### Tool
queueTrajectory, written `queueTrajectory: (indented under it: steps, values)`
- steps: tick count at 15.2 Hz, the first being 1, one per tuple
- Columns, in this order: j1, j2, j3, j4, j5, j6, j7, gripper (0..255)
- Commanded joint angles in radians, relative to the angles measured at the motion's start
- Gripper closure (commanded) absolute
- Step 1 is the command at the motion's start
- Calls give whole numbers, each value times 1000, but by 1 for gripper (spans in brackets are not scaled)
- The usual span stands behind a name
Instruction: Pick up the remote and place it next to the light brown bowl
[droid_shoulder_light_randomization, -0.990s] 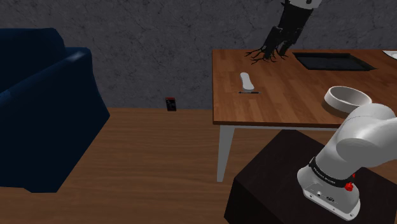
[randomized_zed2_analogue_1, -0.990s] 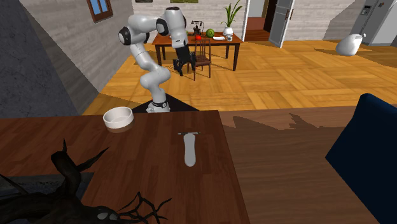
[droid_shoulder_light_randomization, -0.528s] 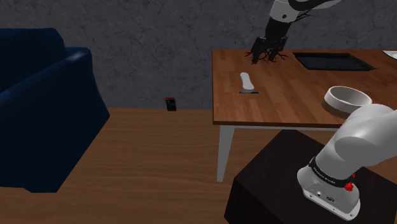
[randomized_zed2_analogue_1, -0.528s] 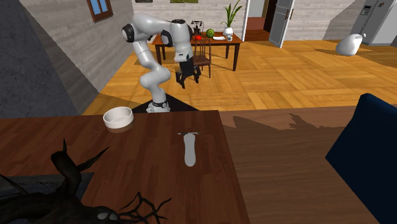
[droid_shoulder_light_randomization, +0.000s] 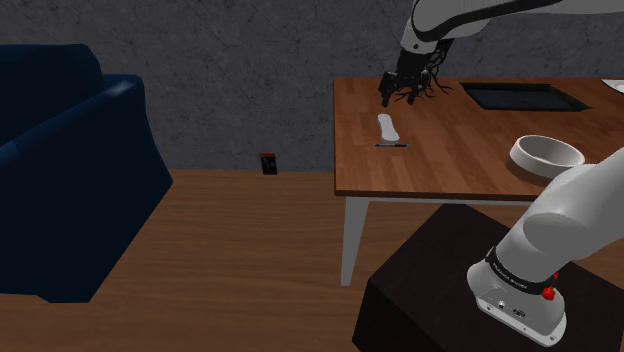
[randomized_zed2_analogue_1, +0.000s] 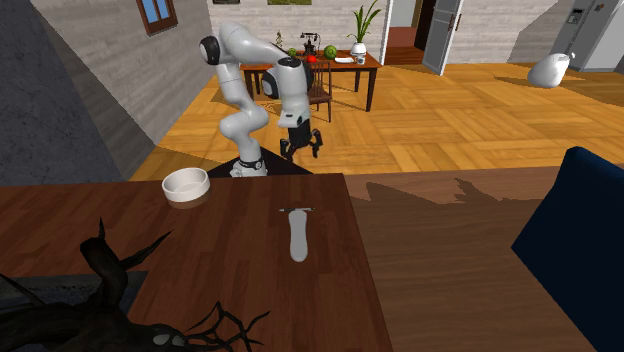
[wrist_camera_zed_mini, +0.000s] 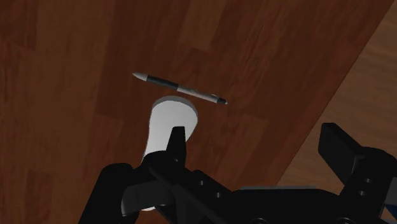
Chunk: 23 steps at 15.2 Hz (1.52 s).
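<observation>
You have nothing finished yet: the pale remote (droid_shoulder_light_randomization: 386, 127) lies flat on the table (droid_shoulder_light_randomization: 460, 140), untouched, just beside a pen (droid_shoulder_light_randomization: 391, 146) and well apart from the whitish bowl (droid_shoulder_light_randomization: 546, 152). Your jaws hang spread and empty in the air above the remote. By my judgement, the descent, the grasp, the carry and the set-down beside the bowl are all left to do.

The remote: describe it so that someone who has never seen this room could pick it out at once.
Find the brown wooden table across from the blue sofa. Near the table's sofa-side edge lies the remote. It is a slim, plain white bar with rounded ends, unlike the thin dark pen crosswise at one end and the round bowl.
</observation>
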Motion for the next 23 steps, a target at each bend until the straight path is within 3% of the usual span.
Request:
queueTrajectory:
  steps: [1, 16, 23]
  values:
    - [-11, 72, -14, 40, 1, 20, 7, 0]
    - [-106, 601, -104, 371, 76, 120, 43, 0]
    - [-113, 656, -100, 352, 93, 189, 36, 0]
